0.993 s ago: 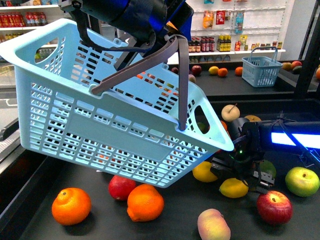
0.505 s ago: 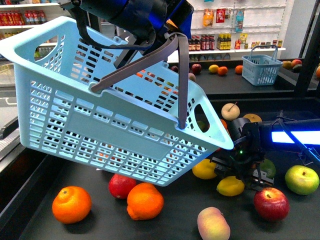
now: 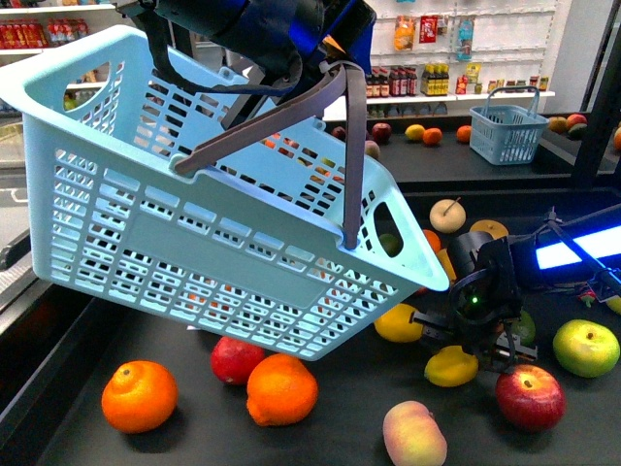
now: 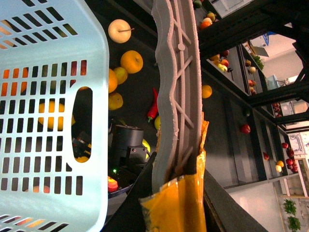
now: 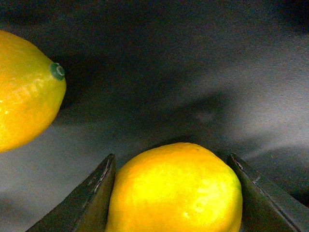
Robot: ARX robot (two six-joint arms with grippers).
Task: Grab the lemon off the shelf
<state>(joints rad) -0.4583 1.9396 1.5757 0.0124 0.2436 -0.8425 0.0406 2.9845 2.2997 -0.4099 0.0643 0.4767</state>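
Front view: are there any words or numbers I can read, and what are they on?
No text can be read in any view.
Bottles and packets on the back racks: labels too small and blurred.
Blue basket: no writing shows.

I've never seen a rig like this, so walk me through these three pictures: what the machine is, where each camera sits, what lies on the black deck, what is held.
This is a two-armed robot; each arm ends in a gripper. The front view looks out from its body; the other two come from cameras on its wrists. The left gripper is shut on the grey handle of a light blue plastic basket, held tilted above the black matte shelf. On it lie oranges, red apples and a green apple. The right gripper has its dark fingers either side of the bright yellow oval lemon; whether they pinch it, I cannot tell.
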